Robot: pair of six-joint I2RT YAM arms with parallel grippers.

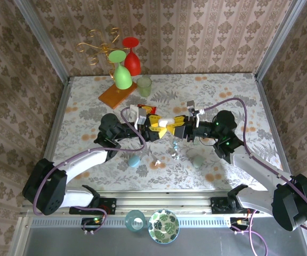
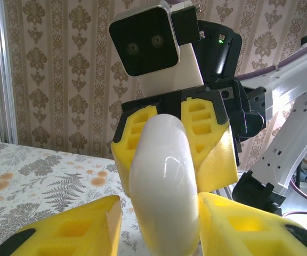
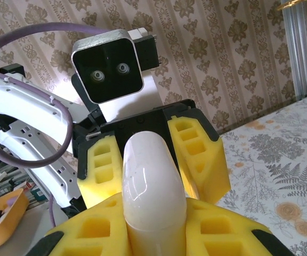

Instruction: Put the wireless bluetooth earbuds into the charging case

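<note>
right claw (image 3: 154,216) and left claw (image 2: 160,213), each tight on the shut charging case (image 3: 151,170); contents unseen

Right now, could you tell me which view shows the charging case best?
The left wrist view: the charging case is close, its rounded white outline almost whole. The right wrist view has it equally close but cut off at the bottom. From the top external camera it is a small pale patch.

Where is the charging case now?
Top view: the charging case is raised over the middle of the table, between the left hand and right hand.
</note>
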